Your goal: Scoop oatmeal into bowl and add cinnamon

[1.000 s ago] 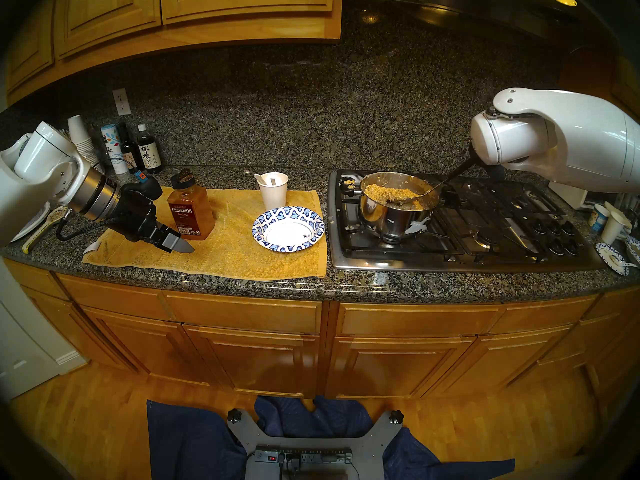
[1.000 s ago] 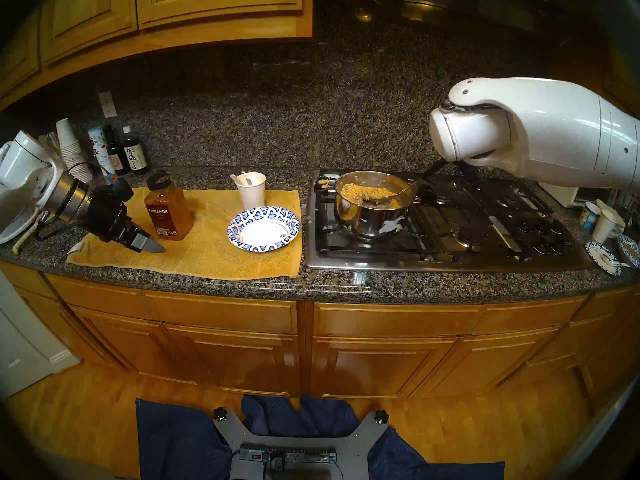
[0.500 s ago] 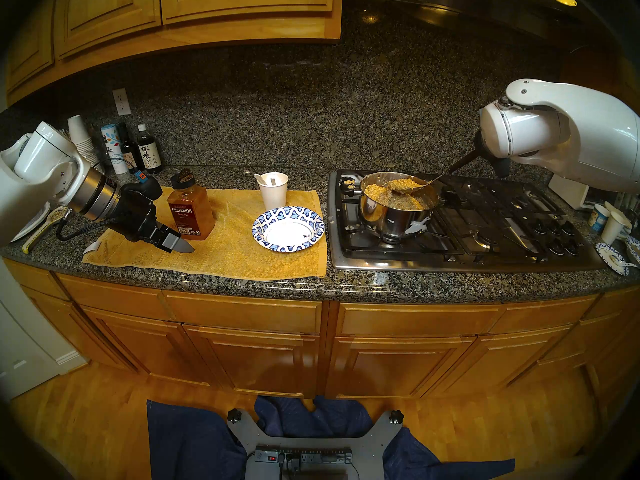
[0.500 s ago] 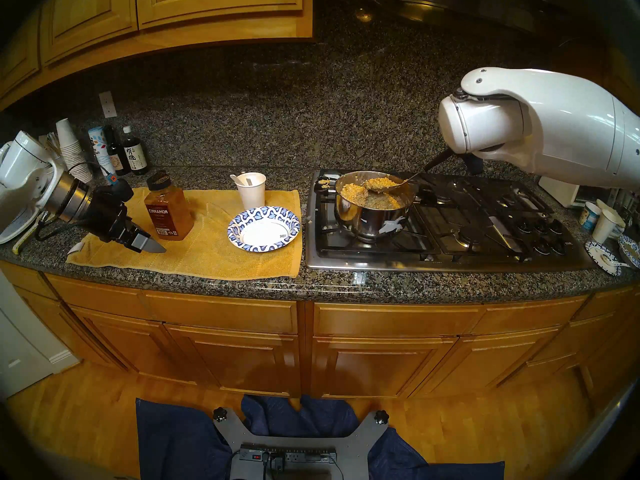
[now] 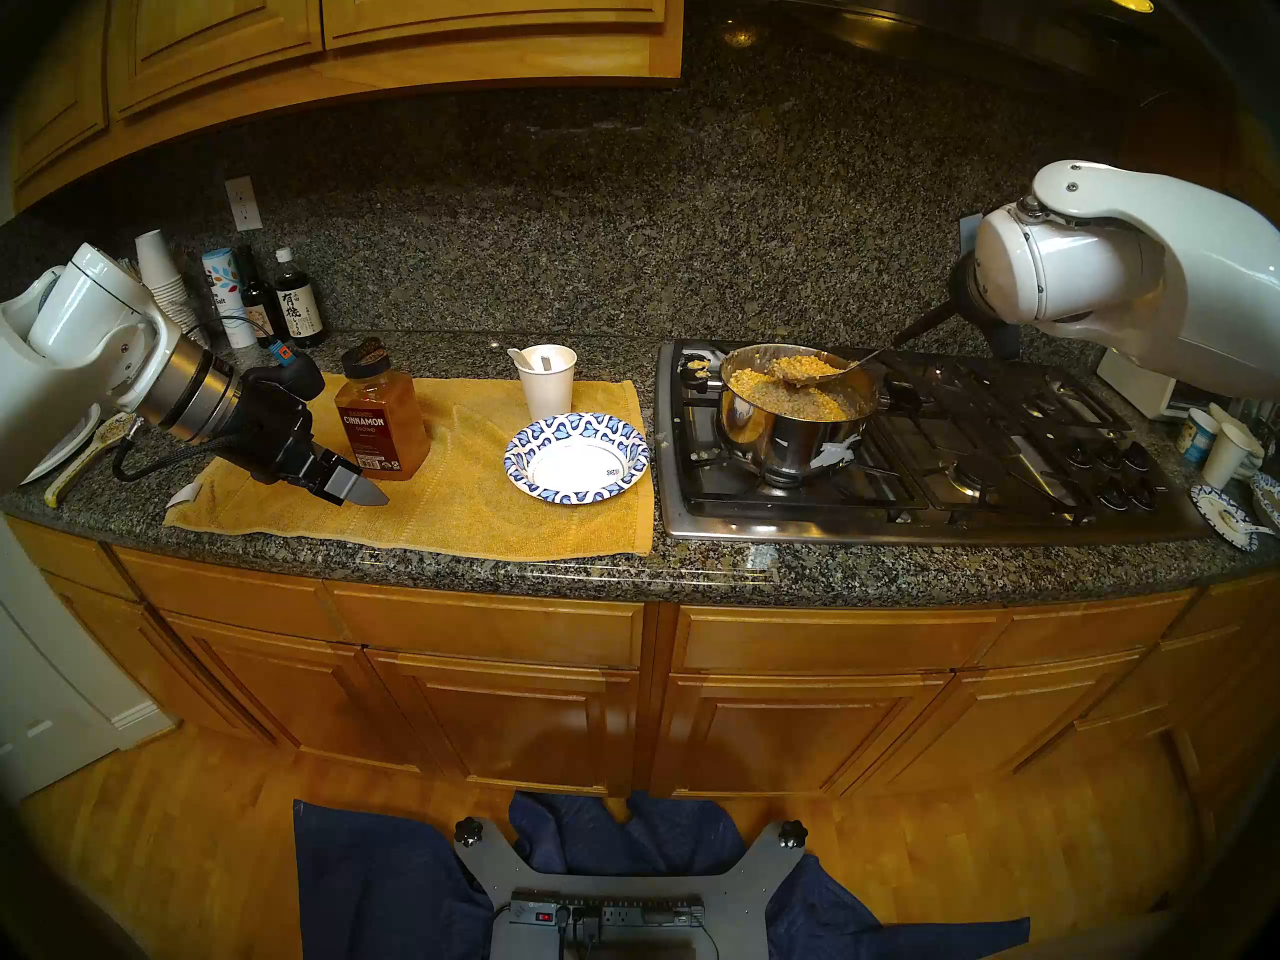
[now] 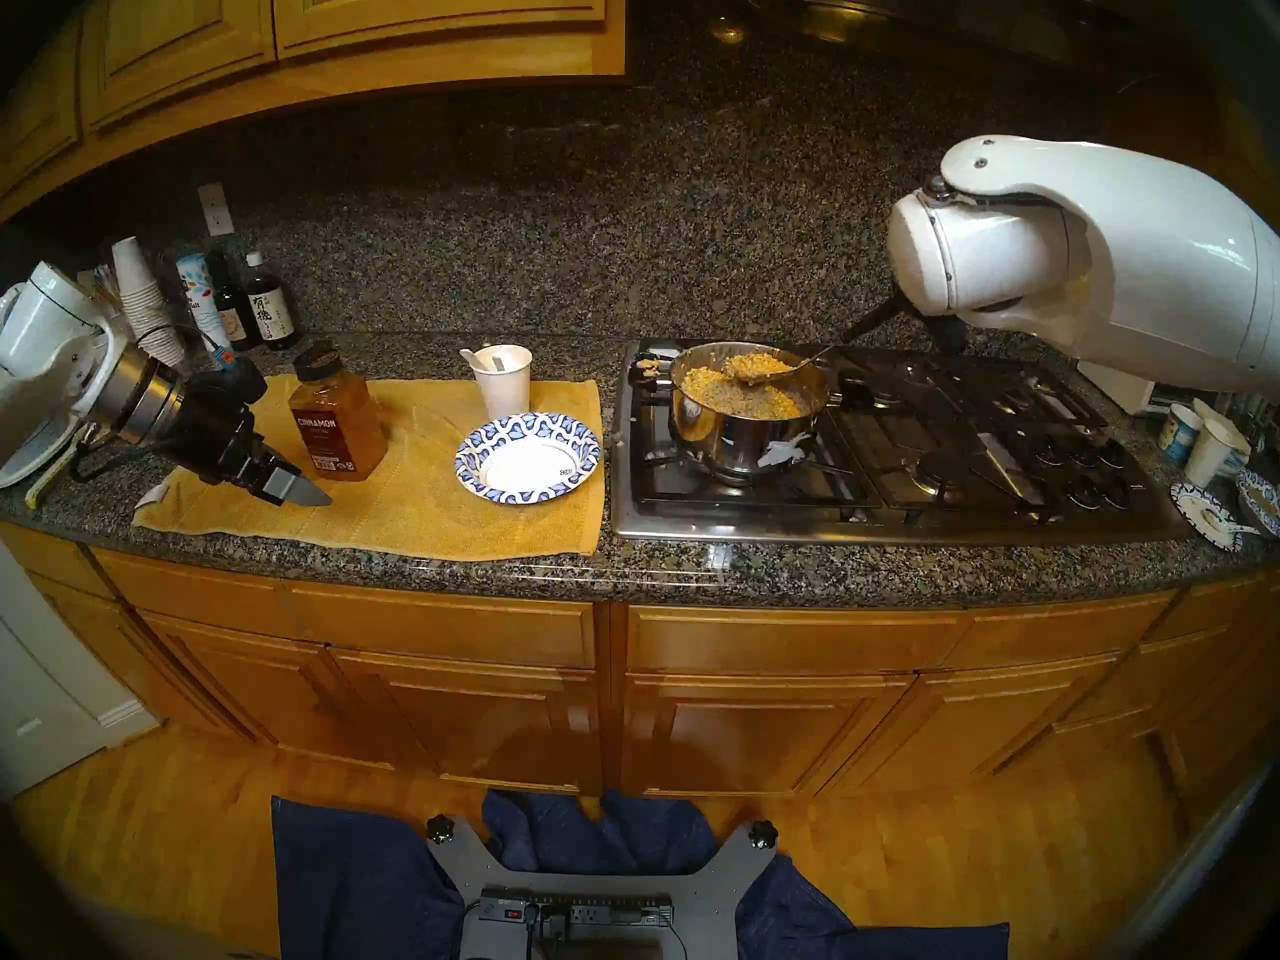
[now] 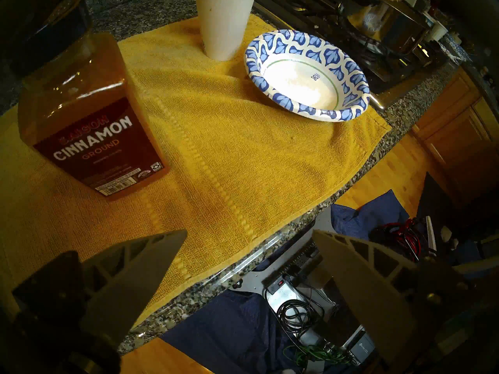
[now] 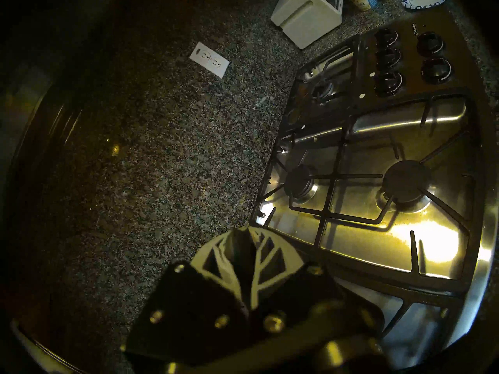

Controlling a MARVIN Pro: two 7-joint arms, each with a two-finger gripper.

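The oatmeal [image 5: 758, 390] fills a steel pot [image 5: 796, 439] on the stove's front left burner. A metal spoon [image 5: 807, 370] heaped with oatmeal hangs just above the pot's back rim. Its black handle [image 5: 921, 325] runs up to my right gripper [image 8: 247, 231], which is shut on it; my white wrist hides the grip in the head views. The blue-patterned paper bowl [image 5: 575, 463] [image 7: 299, 79] sits empty on the yellow towel, left of the stove. The cinnamon [image 5: 381, 425] [image 7: 89, 122] jar stands upright further left. My left gripper [image 5: 360, 491] [image 7: 249, 231] hovers open, in front of the jar and to its left.
A white paper cup [image 5: 547, 380] with a plastic spoon stands just behind the bowl. The yellow towel [image 5: 471, 508] reaches the counter's front edge. Dark bottles [image 5: 298, 307] and stacked cups [image 5: 159, 273] crowd the back left. Cups and plates [image 5: 1226, 453] lie right of the stove [image 5: 970, 453].
The spoon has come up out of the pot with a heap of oatmeal. My right arm has risen and drawn back to the right. The left arm has not moved.
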